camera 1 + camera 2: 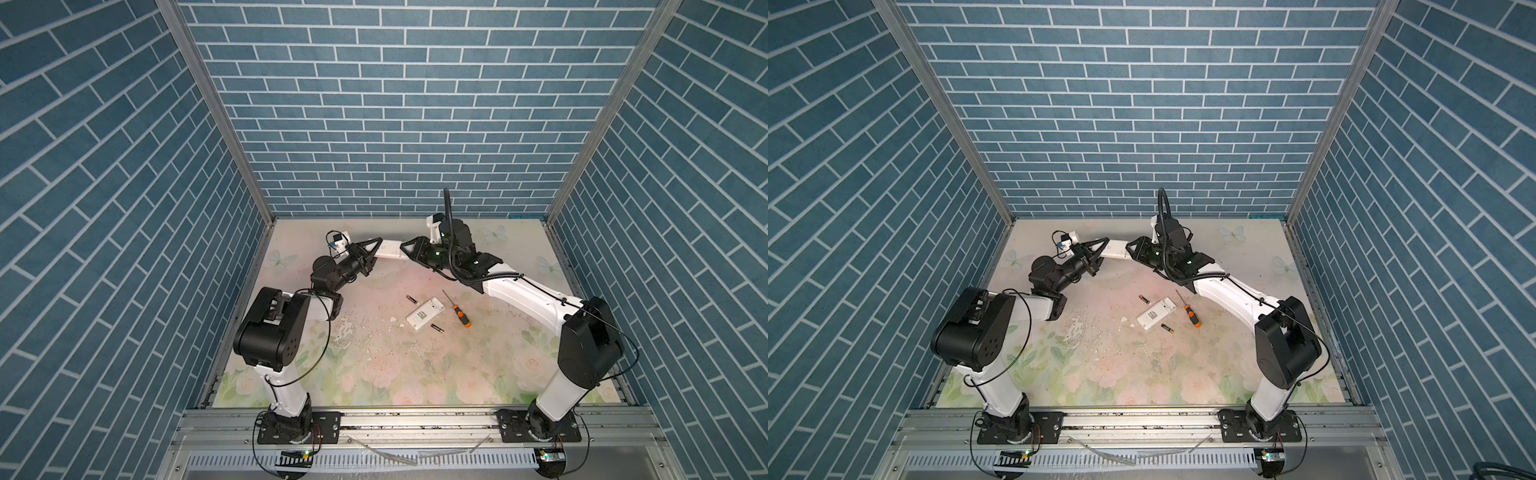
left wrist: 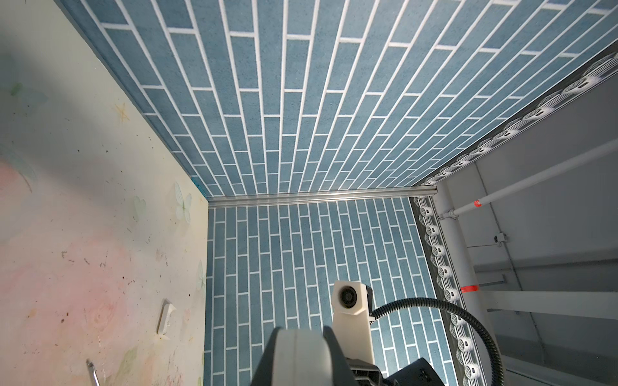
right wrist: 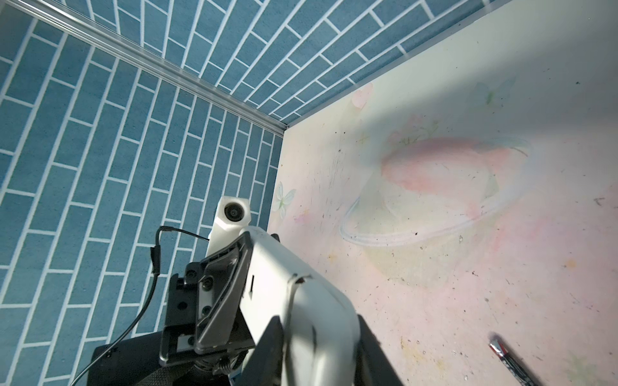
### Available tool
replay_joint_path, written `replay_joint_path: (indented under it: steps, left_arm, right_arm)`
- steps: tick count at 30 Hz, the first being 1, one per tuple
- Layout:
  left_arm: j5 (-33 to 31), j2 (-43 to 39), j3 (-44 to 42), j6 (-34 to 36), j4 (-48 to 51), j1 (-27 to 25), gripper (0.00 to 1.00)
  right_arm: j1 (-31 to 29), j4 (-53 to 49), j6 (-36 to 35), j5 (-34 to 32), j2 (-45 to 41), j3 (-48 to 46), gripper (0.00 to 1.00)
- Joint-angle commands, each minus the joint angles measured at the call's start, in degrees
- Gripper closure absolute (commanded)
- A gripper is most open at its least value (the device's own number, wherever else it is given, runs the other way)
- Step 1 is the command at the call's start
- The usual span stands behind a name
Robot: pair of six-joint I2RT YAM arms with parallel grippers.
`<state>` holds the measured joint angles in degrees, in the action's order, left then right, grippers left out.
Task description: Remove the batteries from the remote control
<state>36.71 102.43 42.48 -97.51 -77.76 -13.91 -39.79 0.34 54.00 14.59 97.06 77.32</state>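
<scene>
Below both grippers, nearer the arm bases, a second remote [image 1: 426,314] lies label-up on the floral table [image 1: 478,374]. An orange-and-black screwdriver [image 1: 460,314] lies just beside it on the right gripper's side. The batteries [image 1: 410,298] (two in view, dark with coppery bands) lie flat, one on each side of that remote, their long axes parallel and crosswise to its own. The left gripper [image 1: 377,250] clamps one end of a white remote [image 1: 390,250] held aloft; the right gripper [image 1: 405,250] is part open around the other end.

Probably lab test cell: brick-print panels [image 1: 395,124], aluminium frame [image 1: 415,428], floral tabletop [image 1: 374,374].
</scene>
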Motion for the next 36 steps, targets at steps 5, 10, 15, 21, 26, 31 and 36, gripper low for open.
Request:
replay_joint_path:
  steps: [5, 10, 15, 21, 26, 31, 36]
  left_arm:
    - [2.45, 0.29, 0.94, -0.48, -2.93, -0.33, 1.0]
    - [2.49, 0.55, 0.63, -0.48, -2.93, -0.33, 1.0]
    - [2.49, 0.49, 0.58, -0.22, -2.93, -0.24, 1.0]
    - [2.53, 0.49, 0.68, -0.22, -2.92, -0.24, 1.0]
    - [2.75, 0.83, 0.37, -0.04, -2.88, -0.24, 1.0]
    - [2.79, 1.32, 0.41, 0.04, -2.93, -0.24, 1.0]
    - [3.09, 1.57, 0.52, 0.48, -2.93, -0.24, 1.0]
  right_arm:
    - [0.73, -3.46, -1.7, 0.17, -2.5, -2.24, 0.68]
    - [0.92, -3.77, -1.71, 0.31, -2.61, -2.52, 0.66]
    - [0.9, -3.78, -1.7, 0.64, -2.9, -2.7, 0.63]
    - [0.99, -3.24, -1.36, 0.97, -2.78, -2.96, 0.62]
    - [1.01, -3.24, -1.26, 1.06, -2.8, -2.95, 0.62]
    - [0.96, -4.2, -1.35, 0.79, -3.33, -2.96, 0.62]
    - [1.0, -4.43, -0.95, 1.04, -3.42, -2.88, 0.62]
